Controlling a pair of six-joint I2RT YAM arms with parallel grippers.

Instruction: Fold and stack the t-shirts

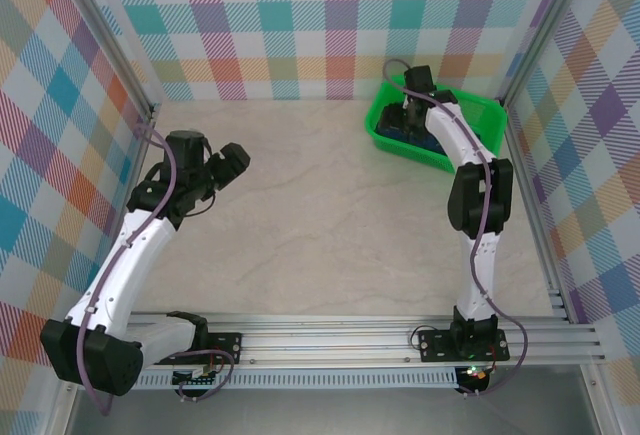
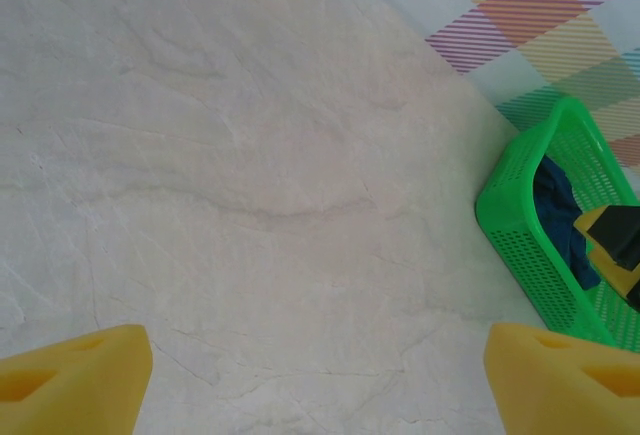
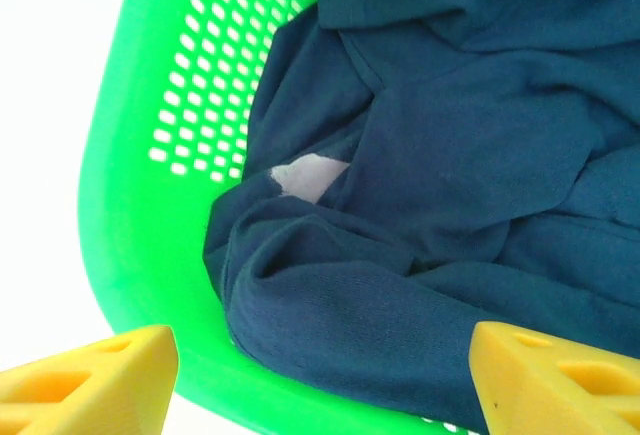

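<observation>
The dark navy t-shirt (image 3: 440, 155) lies crumpled inside the green basket (image 3: 130, 215), a small patch of white print (image 3: 308, 175) showing among its folds. My right gripper (image 3: 320, 380) hangs open just above the shirt, one yellow fingertip over the basket's rim, the other over the cloth. From above, the right gripper (image 1: 412, 107) reaches into the basket (image 1: 470, 107) at the back right. My left gripper (image 1: 228, 168) is open over bare table at the left; its wrist view shows the basket (image 2: 520, 245) and shirt (image 2: 560, 215) far off.
The basket stands in the back right corner against the checked walls (image 1: 300, 15). Beige marble-patterned tabletop (image 1: 320, 215) spreads between the arms. Metal rails (image 1: 340, 340) run along the near edge.
</observation>
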